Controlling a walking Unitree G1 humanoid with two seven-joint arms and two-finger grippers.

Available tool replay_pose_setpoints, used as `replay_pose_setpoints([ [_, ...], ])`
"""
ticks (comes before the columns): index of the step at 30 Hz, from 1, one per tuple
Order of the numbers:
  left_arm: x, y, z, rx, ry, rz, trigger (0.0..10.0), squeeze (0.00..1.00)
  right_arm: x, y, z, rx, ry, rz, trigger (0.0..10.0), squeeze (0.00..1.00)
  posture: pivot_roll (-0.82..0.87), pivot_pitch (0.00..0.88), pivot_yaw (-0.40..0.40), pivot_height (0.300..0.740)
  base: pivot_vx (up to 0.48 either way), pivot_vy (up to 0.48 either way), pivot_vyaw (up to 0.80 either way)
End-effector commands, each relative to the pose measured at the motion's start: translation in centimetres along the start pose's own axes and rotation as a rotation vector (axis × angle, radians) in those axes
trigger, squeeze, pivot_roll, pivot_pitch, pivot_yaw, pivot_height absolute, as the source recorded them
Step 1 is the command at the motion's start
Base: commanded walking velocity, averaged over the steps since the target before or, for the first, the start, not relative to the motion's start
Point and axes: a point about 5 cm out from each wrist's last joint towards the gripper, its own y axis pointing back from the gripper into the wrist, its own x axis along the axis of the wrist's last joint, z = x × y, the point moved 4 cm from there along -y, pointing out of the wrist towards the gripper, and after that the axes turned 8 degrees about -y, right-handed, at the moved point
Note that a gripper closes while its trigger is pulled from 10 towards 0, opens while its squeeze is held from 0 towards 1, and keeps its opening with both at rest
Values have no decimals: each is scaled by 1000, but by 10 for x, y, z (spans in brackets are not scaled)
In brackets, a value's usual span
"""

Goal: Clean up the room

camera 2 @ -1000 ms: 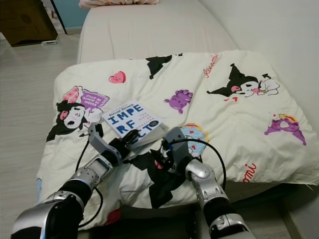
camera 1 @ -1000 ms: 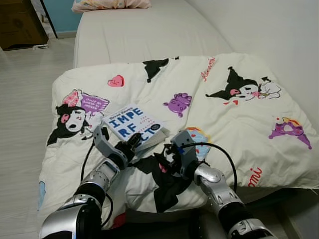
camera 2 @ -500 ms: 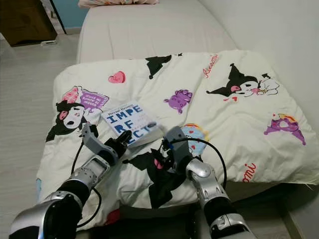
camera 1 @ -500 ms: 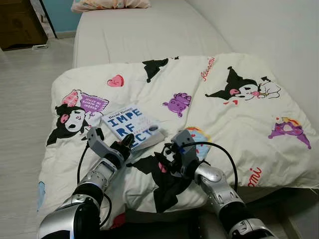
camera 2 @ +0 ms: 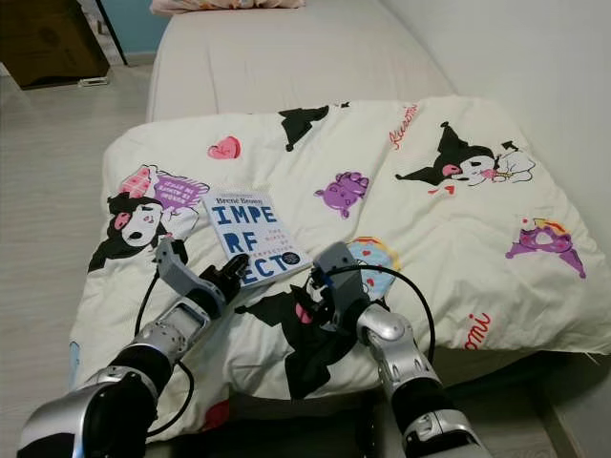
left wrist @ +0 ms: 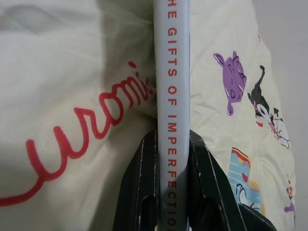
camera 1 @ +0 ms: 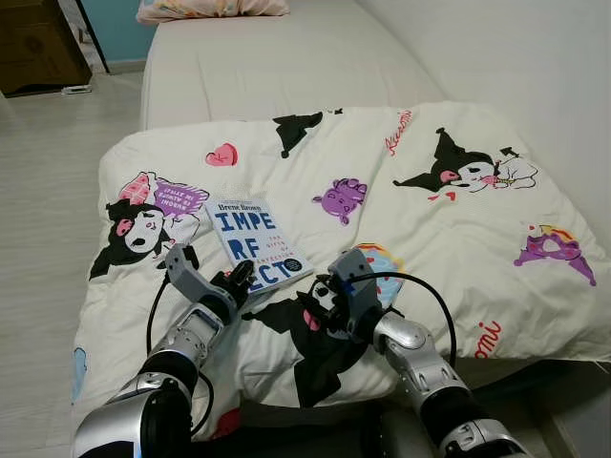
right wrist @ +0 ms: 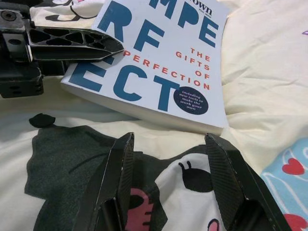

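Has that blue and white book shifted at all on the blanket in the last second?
Yes. The book, clamped at its spine by the left gripper, has swung toward the purple sign print and now lies nearly against it.

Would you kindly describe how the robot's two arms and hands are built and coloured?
Both arms are silver metal segments with black joints. A black cable loops beside the left arm, and another arches over the right arm. The left hand and right hand each have two long black fingers; the left's show open triangular ribbing. The right wrist has a small blue mark.

Soft matt cloth duvet (camera 1: 382,191) under a smooth paper-covered book (camera 1: 256,246); pale wood floor (camera 1: 43,191).
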Motion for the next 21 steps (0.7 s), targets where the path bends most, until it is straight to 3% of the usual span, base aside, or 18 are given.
replay_pose_setpoints([
  [1,15,-1,8,-90,-53,39,0,0,-6,2,4,-42,-34,-3,10000,0,-44,437,37,568,0,0,0],
  [7,31,0,17,-174,-110,94,0,0,0,1,11,-108,-83,34,10000,0,-45,418,25,568,0,0,0],
  [9,43,10,17,-213,-232,156,0,0,2,6,22,-211,-164,77,10000,0,-33,358,-5,568,0,0,0],
  [11,43,10,17,-213,-232,156,0,0,2,6,22,-211,-164,77,10000,0,-33,358,-5,568,0,0,0],
  [12,47,16,16,-208,-313,176,0,0,0,10,27,-262,-207,95,10000,0,-33,358,-5,568,0,0,0],
  [13,47,16,16,-208,-313,176,0,0,0,10,27,-262,-207,95,10000,0,-33,358,-5,568,0,0,0],
  [15,49,32,15,-186,-440,203,0,0,-6,17,32,-337,-299,121,10000,0,-18,341,-16,568,0,0,0],
  [19,50,47,11,-145,-524,205,0,0,-10,24,30,-359,-314,120,10000,0,-16,316,-18,568,0,0,0],
  [20,47,58,5,-103,-597,182,10000,0,-15,30,28,-380,-331,119,10000,0,-10,308,-14,568,0,0,0],
  [21,45,65,2,-78,-646,164,10000,0,-19,34,27,-397,-345,118,10000,0,-9,307,-14,568,0,0,0],
])
